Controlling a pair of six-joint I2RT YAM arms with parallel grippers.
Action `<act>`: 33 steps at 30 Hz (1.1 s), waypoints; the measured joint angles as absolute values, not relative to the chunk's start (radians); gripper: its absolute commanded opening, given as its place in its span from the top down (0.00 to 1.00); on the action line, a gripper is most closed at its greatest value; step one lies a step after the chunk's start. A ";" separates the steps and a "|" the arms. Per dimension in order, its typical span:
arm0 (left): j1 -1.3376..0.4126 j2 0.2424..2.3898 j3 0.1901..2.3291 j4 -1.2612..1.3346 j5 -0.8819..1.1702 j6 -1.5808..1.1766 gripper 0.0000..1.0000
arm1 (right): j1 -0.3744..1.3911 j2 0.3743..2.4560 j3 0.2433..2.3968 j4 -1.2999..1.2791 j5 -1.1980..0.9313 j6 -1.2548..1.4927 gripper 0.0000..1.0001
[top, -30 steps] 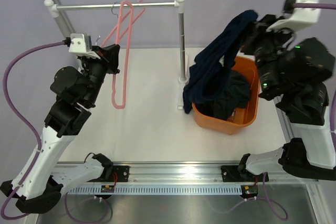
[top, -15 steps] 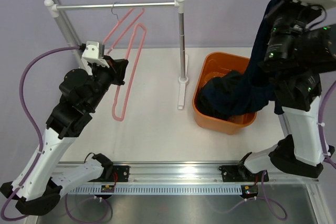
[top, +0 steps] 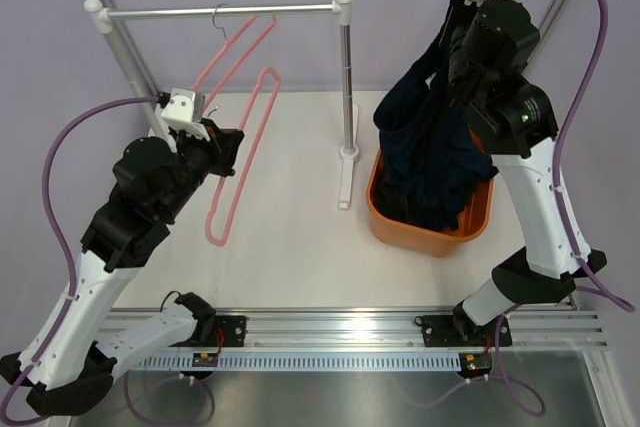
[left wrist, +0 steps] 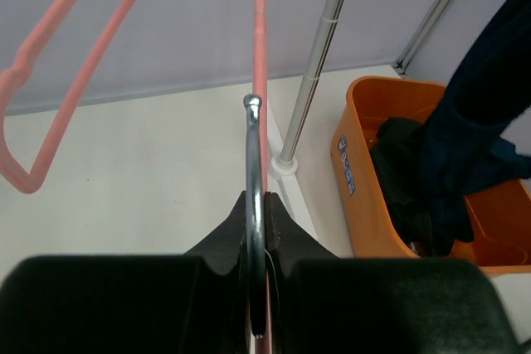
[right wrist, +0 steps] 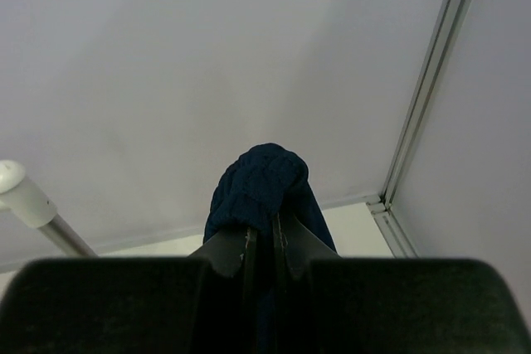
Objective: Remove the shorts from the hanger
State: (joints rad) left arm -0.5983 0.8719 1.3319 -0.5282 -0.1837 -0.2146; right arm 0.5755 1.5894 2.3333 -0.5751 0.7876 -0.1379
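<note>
Navy first: clear of any hanger, going by the floppy dark navy cloth shorts (top: 425, 137) dangling high at the right, top hem bunched and clenched between the right fingers (right wrist: 228, 248), lower legs draping down into the orange plastic basket (top: 400, 230) on the white desk (top: 290, 237). Seems to share that basket with a second heap of dark cloth (left wrist: 397, 151), likely the other pair, though hard to separate from the hanging one in the overhead view. On the left, clamped tight: the left fingers (left wrist: 290, 246) pinching a long pink plastic hanger (top: 215, 237) at its metal hook (left wrist: 252, 163), apart from the silver rail (top: 290, 9) and tilted over the desk, with no cloth on it. Up on the rail, a second pink hanger (top: 235, 47), likewise bare. Judged from that, mostly done: both hangers stripped, nothing navy on either. Left to do, apparently: lowering the raised pair fully into the basket, letting go, and setting down or rehanging the held hanger. Worth watching for a leg catching on the basket rim or spilling over its edge.
</note>
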 measured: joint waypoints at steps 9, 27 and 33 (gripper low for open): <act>-0.598 0.935 1.404 -0.668 -0.108 -0.160 1.00 | 0.523 1.383 1.877 -0.581 0.762 0.061 1.00; -0.580 1.250 1.785 -0.824 -0.025 -0.090 1.00 | 0.484 1.232 1.266 -0.657 0.567 0.392 0.81; -0.561 1.412 1.967 -0.841 -0.063 -0.089 1.00 | 0.484 1.219 1.219 -0.648 0.482 0.430 0.35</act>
